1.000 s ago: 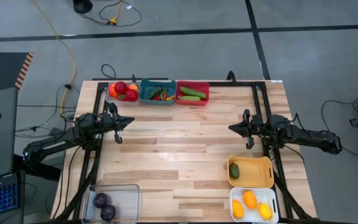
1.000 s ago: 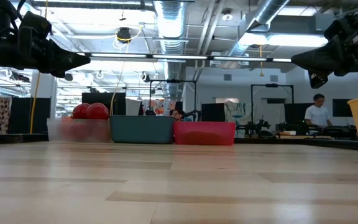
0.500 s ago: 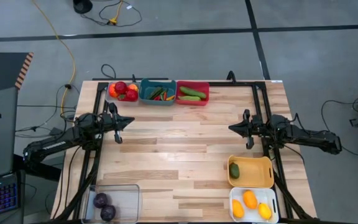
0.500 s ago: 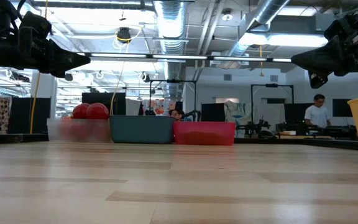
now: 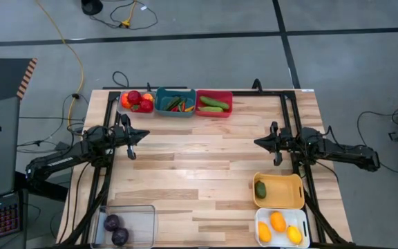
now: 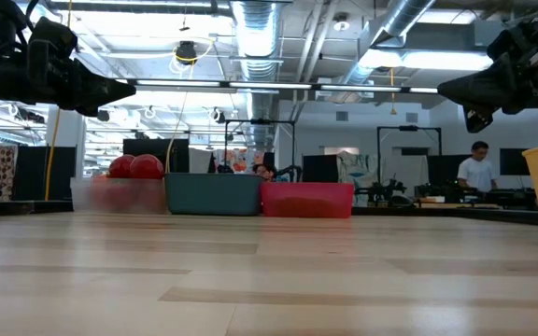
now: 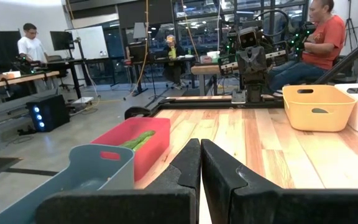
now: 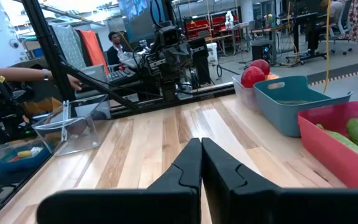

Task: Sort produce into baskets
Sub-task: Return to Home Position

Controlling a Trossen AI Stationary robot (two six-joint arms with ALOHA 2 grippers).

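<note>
— The bench (image 5: 206,159)?
— Pale wood, planks streaked cream and tan.
— And the bins?
— A teal bin (image 5: 175,113), then a red bin (image 5: 213,113) with green cucumbers (image 5: 211,104). Red tomatoes (image 5: 135,97) beside the teal.
— The others?
— A yellow bin (image 5: 285,191) with a dark green avocado (image 5: 260,189), a white bin (image 5: 282,210) with orange-yellow fruit (image 5: 277,221), and purple fruit (image 5: 112,223) in a clear bin (image 5: 140,221).
</note>
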